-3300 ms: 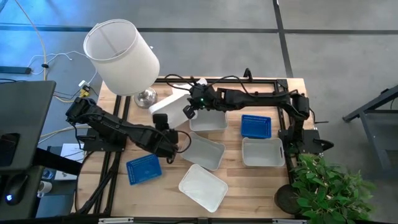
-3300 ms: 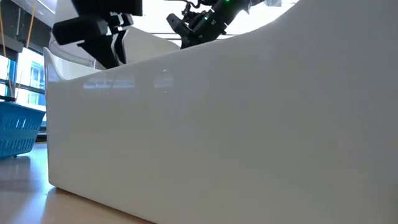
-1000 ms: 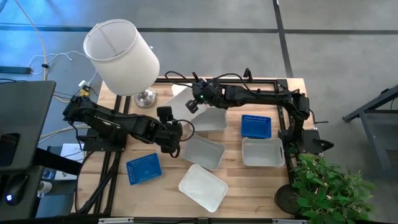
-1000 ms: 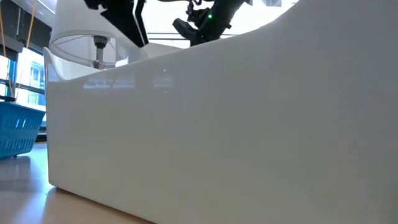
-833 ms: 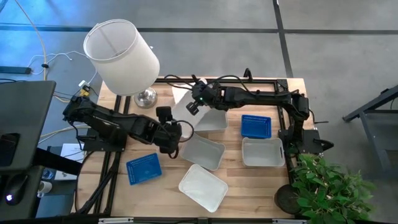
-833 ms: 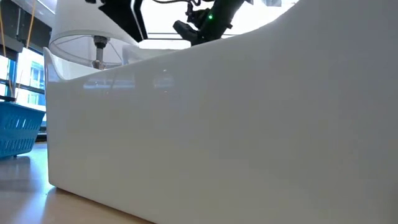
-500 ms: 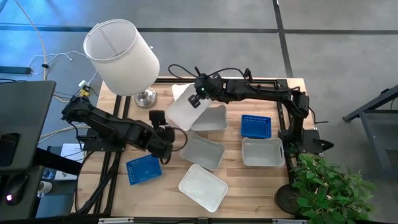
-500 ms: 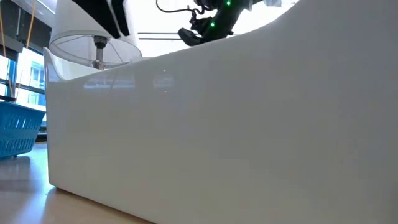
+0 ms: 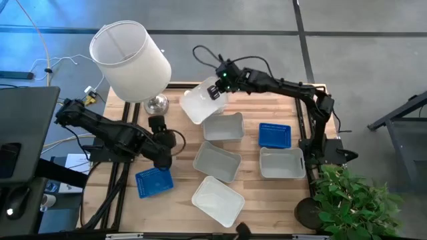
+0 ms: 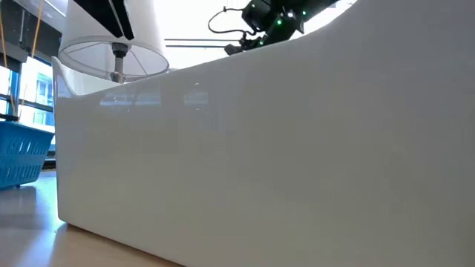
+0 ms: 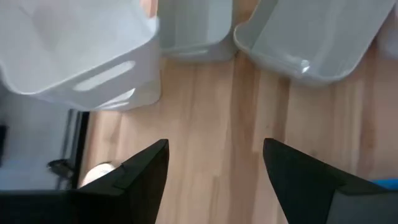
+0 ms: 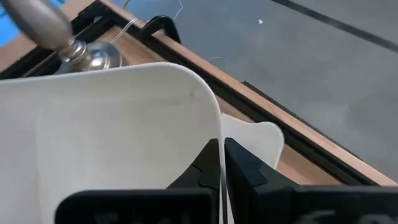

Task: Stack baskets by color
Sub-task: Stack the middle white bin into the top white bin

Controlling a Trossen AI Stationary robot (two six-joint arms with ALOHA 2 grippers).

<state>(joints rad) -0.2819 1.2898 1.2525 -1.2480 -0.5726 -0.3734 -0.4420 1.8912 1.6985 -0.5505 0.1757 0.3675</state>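
Note:
My right gripper (image 9: 215,92) is shut on a white basket (image 9: 197,104), which it holds above the table's far edge next to the lamp base (image 9: 157,103). My left gripper (image 9: 166,147) stands open over bare wood at the left, holding nothing. On the table rest several white baskets (image 9: 223,127) (image 9: 217,161) (image 9: 217,199) and two blue baskets (image 9: 274,135) (image 9: 153,181), each on its bottom. In the left wrist view my left gripper (image 11: 214,167) faces bare wood, with the raised basket (image 11: 81,56) beyond it. My right gripper pinches the white basket's side wall at its rim (image 12: 219,134), near a rounded corner, one finger on each face of the wall. The fingers come slanting down from the table's right and far side. The basket hangs tilted below them, clear of the table.
A big white lampshade (image 9: 130,60) leans over the table's far left corner. The nearest white basket's wall (image 10: 297,148) fills the low view, where a blue basket (image 10: 22,152) shows at the left. A potted plant (image 9: 350,200) stands at the near right.
My right gripper has swung toward the table's far edge and rolled, carrying the white basket away from the basket beneath it; the basket has tipped more. My left gripper, still open, has drawn back toward the table's left edge.

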